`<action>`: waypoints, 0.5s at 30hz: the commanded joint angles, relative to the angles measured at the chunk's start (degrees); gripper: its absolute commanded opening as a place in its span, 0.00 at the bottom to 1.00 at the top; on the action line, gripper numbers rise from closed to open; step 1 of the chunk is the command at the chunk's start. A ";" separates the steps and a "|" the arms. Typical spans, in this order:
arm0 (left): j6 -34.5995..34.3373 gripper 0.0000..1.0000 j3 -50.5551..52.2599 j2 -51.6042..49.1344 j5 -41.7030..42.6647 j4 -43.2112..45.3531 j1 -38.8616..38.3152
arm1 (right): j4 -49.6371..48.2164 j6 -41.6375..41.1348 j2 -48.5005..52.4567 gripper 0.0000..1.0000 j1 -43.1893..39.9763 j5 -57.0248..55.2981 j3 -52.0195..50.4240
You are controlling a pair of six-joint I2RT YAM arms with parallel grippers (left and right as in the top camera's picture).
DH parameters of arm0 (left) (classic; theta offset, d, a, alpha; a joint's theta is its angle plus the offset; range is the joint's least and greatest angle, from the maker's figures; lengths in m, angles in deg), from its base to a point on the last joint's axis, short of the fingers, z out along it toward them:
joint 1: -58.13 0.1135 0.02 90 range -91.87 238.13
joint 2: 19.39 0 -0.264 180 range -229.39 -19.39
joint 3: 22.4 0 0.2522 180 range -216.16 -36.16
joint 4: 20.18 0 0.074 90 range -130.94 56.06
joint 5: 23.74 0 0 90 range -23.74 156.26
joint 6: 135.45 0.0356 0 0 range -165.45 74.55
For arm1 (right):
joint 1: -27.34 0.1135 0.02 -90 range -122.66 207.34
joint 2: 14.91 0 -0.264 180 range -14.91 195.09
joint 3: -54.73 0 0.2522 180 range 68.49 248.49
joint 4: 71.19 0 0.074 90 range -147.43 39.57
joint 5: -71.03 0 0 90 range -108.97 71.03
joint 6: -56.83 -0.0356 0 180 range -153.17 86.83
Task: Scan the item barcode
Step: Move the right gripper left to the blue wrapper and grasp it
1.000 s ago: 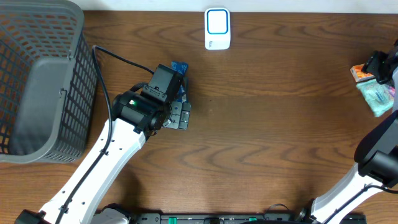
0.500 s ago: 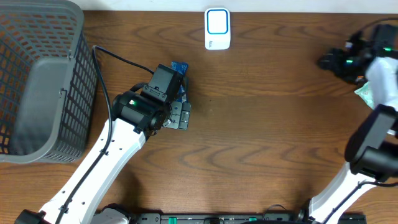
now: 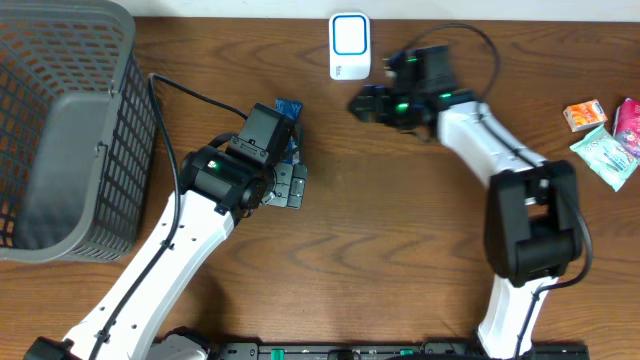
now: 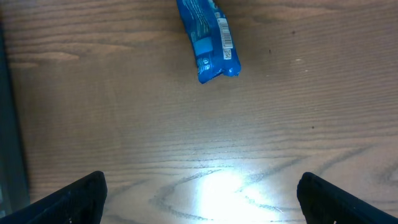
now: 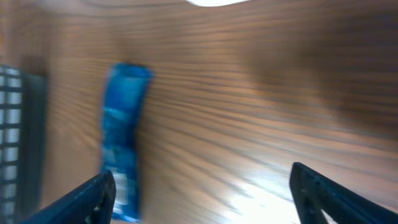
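The blue packet (image 3: 288, 106) lies on the wooden table (image 3: 400, 230), left of the middle and toward the far side. It is a little nearer than the white scanner (image 3: 350, 45), which stands at the far edge, and well to that scanner's left. From above, only the packet's far end shows, because the left arm's black wrist covers the rest.

In the left wrist view the packet lies flat and nearly lengthwise, with a white barcode strip (image 4: 225, 38) along its right side, facing up.

The left gripper (image 4: 199, 190) is wide open and holds nothing. Its two fingers sit far apart over bare wood, and the packet lies well ahead of them, untouched.

The right gripper (image 5: 202, 180) is also open and empty. From above it reaches leftward across the table, its tips just beside the near right corner of the scanner. Its own view is blurred, but it shows the packet to the left, ahead of the spread fingers and apart from them.

A grey plastic basket (image 3: 60, 130) fills the far left corner. At the right edge lie three small packets: an orange one (image 3: 583, 115), a pale green one (image 3: 603, 155) and a pink one (image 3: 630, 120).
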 commanded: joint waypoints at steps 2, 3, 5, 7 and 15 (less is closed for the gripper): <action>0.11 0.98 0.04 -0.17 -0.28 -0.15 0.13 | -3.45 -11.56 0.61 0.84 7.08 -7.61 -0.22; 0.11 0.98 0.04 -0.17 -0.28 -0.15 0.13 | -5.75 -12.20 1.31 0.83 8.94 -7.89 -0.22; 0.11 0.98 0.04 -0.17 -0.28 -0.15 0.13 | -8.41 -14.29 2.56 0.83 10.86 -7.91 -0.22; 0.11 0.98 0.04 -0.17 -0.28 -0.15 0.13 | -10.95 -17.25 4.44 0.81 12.50 -7.89 -0.22; 0.11 0.98 0.04 -0.17 -0.28 -0.17 0.13 | -14.78 -19.28 10.97 0.75 17.38 -4.44 -0.22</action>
